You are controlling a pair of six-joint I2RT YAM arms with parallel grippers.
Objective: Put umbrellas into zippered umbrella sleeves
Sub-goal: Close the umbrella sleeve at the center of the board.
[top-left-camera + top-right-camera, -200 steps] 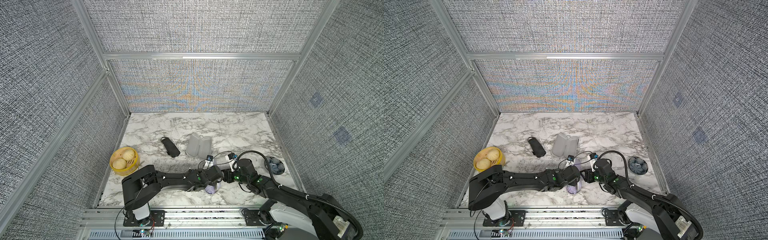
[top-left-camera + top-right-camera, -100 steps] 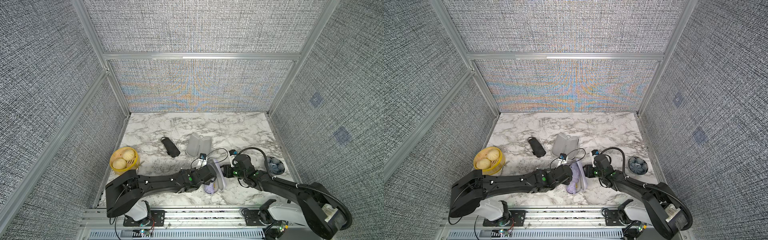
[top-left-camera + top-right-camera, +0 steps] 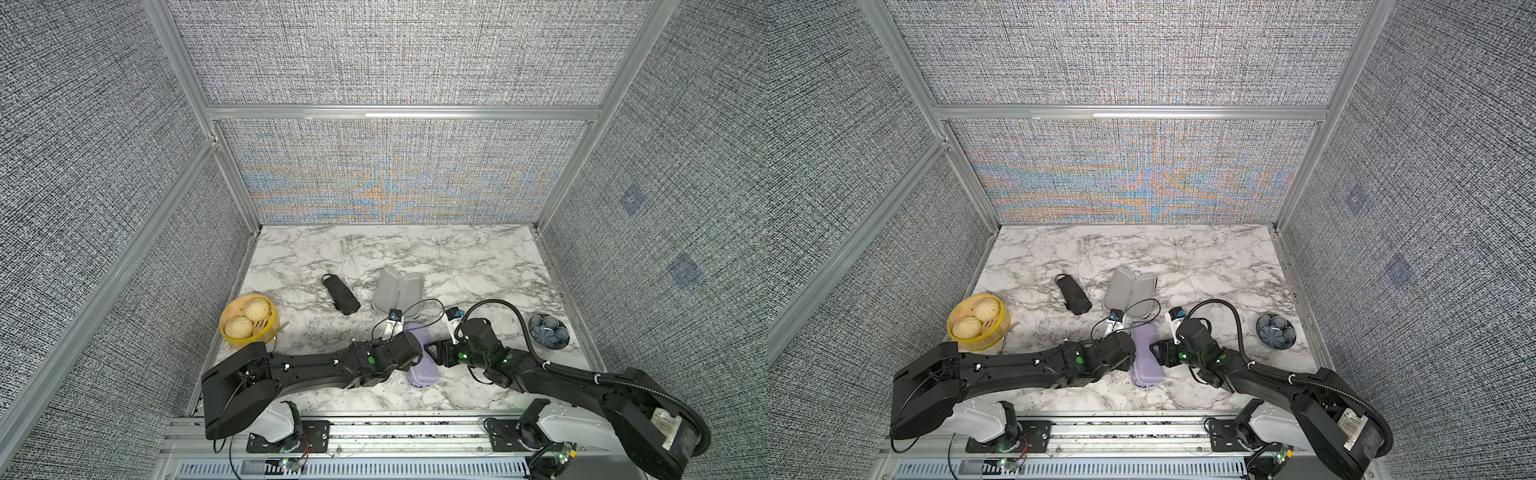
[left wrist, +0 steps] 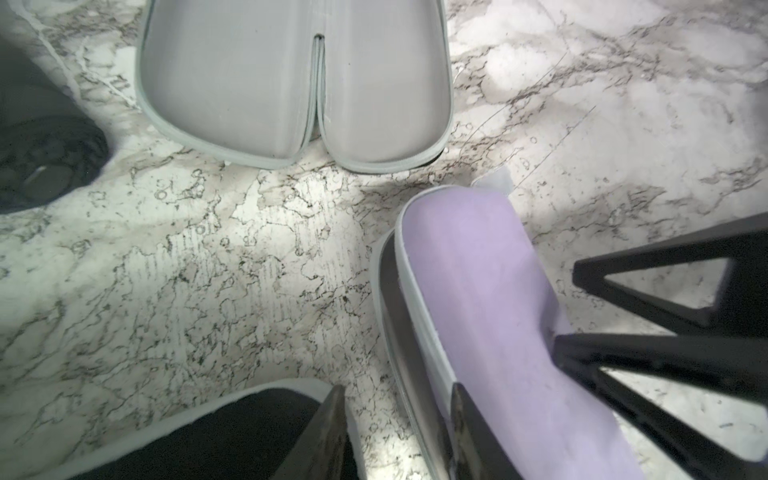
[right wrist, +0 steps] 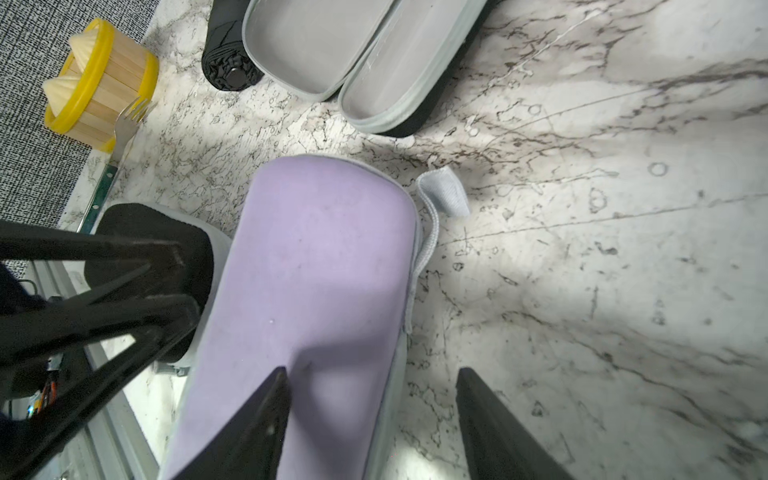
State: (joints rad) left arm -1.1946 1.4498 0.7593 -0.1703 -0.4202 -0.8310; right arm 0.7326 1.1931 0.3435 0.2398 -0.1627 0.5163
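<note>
On the marble tabletop [image 3: 478,257], the open sleeve [image 3: 386,286] lies spread flat just beyond the lavender sleeve [image 3: 424,371], and both its grey-lined halves are empty. The lavender sleeve has its lid down except for a narrow gap along one edge; its contents cannot be seen. The right gripper [image 5: 372,370] is released, one jaw over that lid and the other over bare tabletop. The left gripper [image 4: 397,390] straddles the sleeve's grey rim, but I cannot tell whether it pinches.

Just left of the lavender sleeve sits a black sleeve [image 4: 199,440], black side up, contents hidden. A black umbrella [image 3: 340,294] lies loose beyond and to the left, in no sleeve. Farther left a yellow basket [image 3: 253,343] holds two buns [image 3: 239,327], with a fork [image 5: 124,120] beside it. A small dark bowl [image 3: 548,330] sits well to the right.
</note>
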